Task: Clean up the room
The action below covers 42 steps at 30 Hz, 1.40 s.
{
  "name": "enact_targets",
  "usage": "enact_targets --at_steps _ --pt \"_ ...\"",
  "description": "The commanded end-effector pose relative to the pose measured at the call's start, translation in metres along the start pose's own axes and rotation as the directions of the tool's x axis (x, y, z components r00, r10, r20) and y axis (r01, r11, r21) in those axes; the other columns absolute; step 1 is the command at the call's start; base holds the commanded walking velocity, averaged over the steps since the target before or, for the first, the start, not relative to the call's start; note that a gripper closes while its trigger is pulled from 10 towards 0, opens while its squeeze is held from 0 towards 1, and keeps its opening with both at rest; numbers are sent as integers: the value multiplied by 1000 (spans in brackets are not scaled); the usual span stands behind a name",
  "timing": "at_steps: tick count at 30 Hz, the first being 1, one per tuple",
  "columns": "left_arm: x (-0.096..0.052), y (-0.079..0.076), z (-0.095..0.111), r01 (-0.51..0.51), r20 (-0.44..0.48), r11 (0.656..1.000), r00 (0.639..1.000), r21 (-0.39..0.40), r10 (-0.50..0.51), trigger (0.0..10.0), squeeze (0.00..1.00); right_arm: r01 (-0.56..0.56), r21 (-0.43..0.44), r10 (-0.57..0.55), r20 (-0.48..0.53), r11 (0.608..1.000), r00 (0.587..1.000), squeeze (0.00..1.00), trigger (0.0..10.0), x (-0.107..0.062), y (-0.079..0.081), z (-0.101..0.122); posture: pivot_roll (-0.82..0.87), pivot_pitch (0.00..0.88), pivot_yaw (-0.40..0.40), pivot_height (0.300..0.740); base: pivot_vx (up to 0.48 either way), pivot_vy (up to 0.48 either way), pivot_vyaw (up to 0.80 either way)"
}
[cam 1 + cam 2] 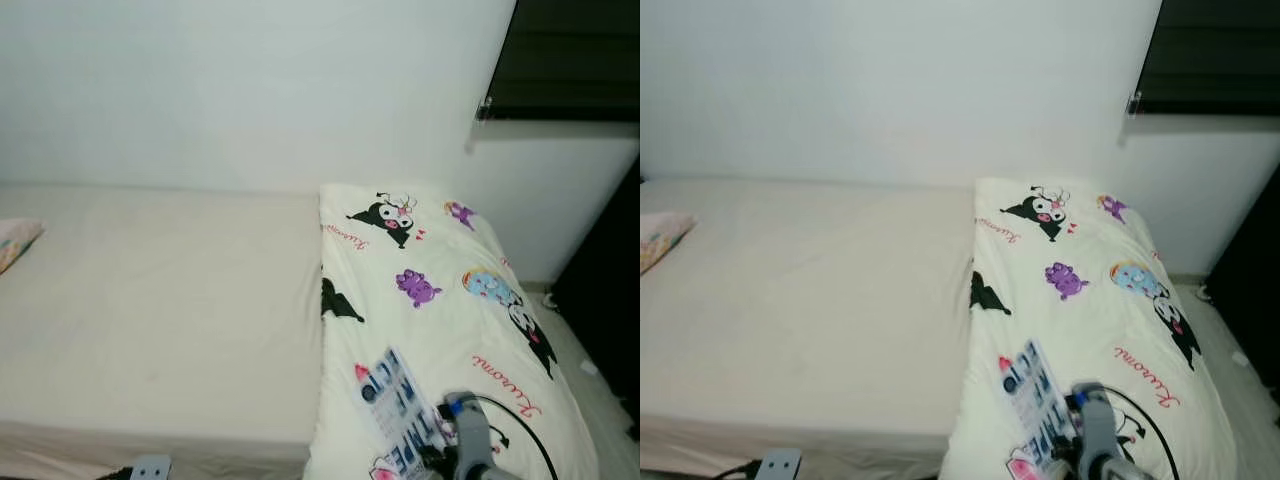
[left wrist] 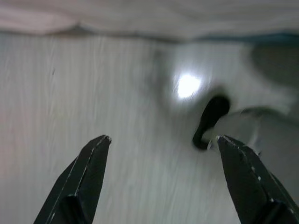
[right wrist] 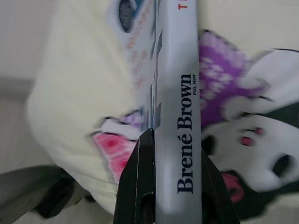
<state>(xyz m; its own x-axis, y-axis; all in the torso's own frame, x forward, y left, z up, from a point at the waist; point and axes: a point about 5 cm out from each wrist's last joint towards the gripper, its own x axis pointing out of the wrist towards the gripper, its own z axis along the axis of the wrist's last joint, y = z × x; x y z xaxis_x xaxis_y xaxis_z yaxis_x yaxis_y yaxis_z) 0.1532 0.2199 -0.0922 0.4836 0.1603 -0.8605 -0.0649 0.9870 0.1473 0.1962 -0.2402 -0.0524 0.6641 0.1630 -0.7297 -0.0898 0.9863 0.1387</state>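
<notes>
Book with a white spine (image 3: 180, 116) printed "Brené Brown": your right tool (image 3: 163, 186) pinches it between its black fingers, over the cream cartoon-print quilt (image 1: 440, 300) covering the right part of the beige bed (image 1: 150, 310). Your left tool (image 2: 163, 154) hangs spread wide above pale floor (image 2: 70, 93). White wall (image 1: 250, 90) stands behind the bed.

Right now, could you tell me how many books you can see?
1: the book is clamped in the right gripper, held over the cartoon-print blanket near the bed's front edge.
</notes>
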Motion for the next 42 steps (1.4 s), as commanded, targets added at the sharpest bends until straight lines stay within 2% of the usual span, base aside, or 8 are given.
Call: enact_targets --at_steps 1,12,18,19,22,23,25,42 --pt "0 2 -2 -5 -15 1000 1000 17 5 10000 0 41 35 -38 -87 999 995 0 10000 -6 -4 -28 2 0 -55 714 0 0 506" --pt "0 1 -4 -8 -33 1000 999 20 8 10000 0 128 54 -118 -146 990 982 0 10000 -16 -11 -58 -7 0 -55 714 0 0 503" --pt "0 2 -4 -9 -36 1000 999 16 10 10000 0 196 45 -200 108 980 974 0 10000 -14 -31 -6 -14 0 -48 714 0 0 500" --pt "0 2 -4 -10 -38 1000 999 15 11 10000 0 172 44 -177 251 984 952 0 10000 -13 -33 28 -17 0 -45 714 0 0 500" --pt "0 3 -5 -9 -45 1000 999 2 9 10000 0 27 -57 10 570 998 822 0 10000 -20 -14 116 -21 0 -41 714 0 0 500" --pt "0 3 -5 -9 -45 1000 999 2 9 10000 0 27 -57 10 570 998 822 0 10000 -20 -14 116 -21 0 -41 714 0 0 500" --pt "0 2 -7 -6 -65 1000 998 -7 5 10000 0 -92 -194 201 682 977 704 0 10000 -33 16 166 -24 0 -38 714 -180 0 503" --pt "0 2 -6 -2 -56 999 998 37 4 10000 0 -232 -425 461 584 875 668 0 10000 -24 73 176 -13 0 -49 714 -219 0 501"
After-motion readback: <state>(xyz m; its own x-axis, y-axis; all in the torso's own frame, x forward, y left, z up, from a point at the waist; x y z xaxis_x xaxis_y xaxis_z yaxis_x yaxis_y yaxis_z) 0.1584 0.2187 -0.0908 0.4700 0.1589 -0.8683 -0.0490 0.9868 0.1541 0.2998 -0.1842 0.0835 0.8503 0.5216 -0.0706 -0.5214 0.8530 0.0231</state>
